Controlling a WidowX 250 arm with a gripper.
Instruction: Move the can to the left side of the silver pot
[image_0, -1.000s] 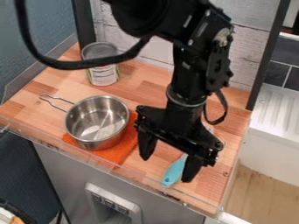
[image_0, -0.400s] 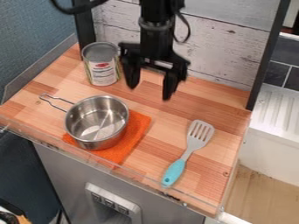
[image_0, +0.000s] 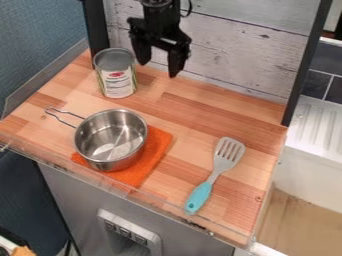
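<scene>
The black gripper (image_0: 158, 69) hangs at the back of the wooden counter, to the right of the can, its two fingers spread apart with nothing between them. The can (image_0: 116, 74), grey-topped with a white and green label, stands upright at the back left. In front of it the silver pot (image_0: 111, 139) rests partly on an orange cloth, its wire handle pointing to the upper left.
A spatula (image_0: 213, 175) with a turquoise handle lies on the right of the counter (image_0: 180, 110). The orange cloth (image_0: 157, 148) shows beside the pot. A whitewashed plank wall (image_0: 234, 52) closes off the back, and a clear low guard runs along the front edge.
The gripper has moved from above the spatula toward the back and left, rising to a place beside the can. Can, pot and spatula have kept their places.
</scene>
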